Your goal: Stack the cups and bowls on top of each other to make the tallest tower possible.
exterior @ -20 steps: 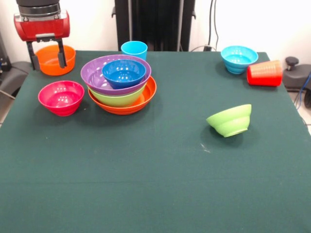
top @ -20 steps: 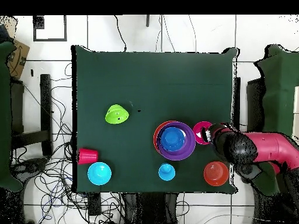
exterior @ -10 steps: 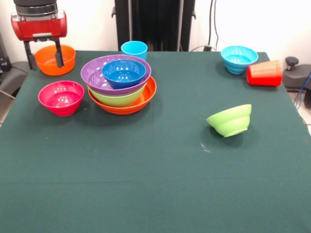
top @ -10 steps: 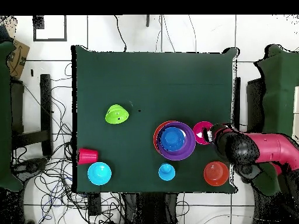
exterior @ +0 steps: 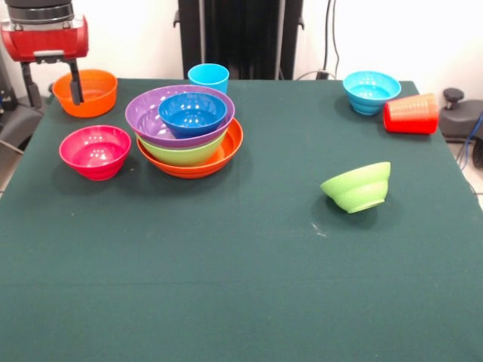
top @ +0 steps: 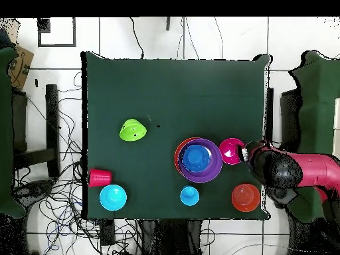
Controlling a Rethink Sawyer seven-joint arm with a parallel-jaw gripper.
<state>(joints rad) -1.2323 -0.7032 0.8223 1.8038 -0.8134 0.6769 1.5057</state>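
1. Four bowls make up the tower point(exterior: 189, 132) so far: you have a wide orange one at the bottom, lime green and purple nested in it, and a small dark blue bowl point(exterior: 192, 113) sitting in the purple. Use that pile as your landmark.
2. Furthest left of the tower, the gripper point(exterior: 51, 83) hangs just inside the table's edge with its two fingers point(exterior: 75, 84) apart and nothing between them. It hovers just beside the magenta bowl, not touching it as far as you can tell.
3. Just left of the tower and near it, the magenta bowl point(exterior: 95, 151) stands upright and unstacked. From its place, you would judge it or the orange bowl the likeliest next pick.
4. Directly behind the tower, close to it, the light blue cup point(exterior: 208, 77) stands on the cloth, not yet used.
5. Well to the right of the tower and nearer the camera, the small lime green bowl point(exterior: 357, 187) sits tilted on its side; expect an awkward grasp there.
6. Far right of the tower, at the back corner, the light blue bowl point(exterior: 371, 91) stands upright, with the red cup point(exterior: 411, 114) lying on its side just beside it.
7. Six pieces remain loose, so you are under halfway; both cups still need to top the pile.
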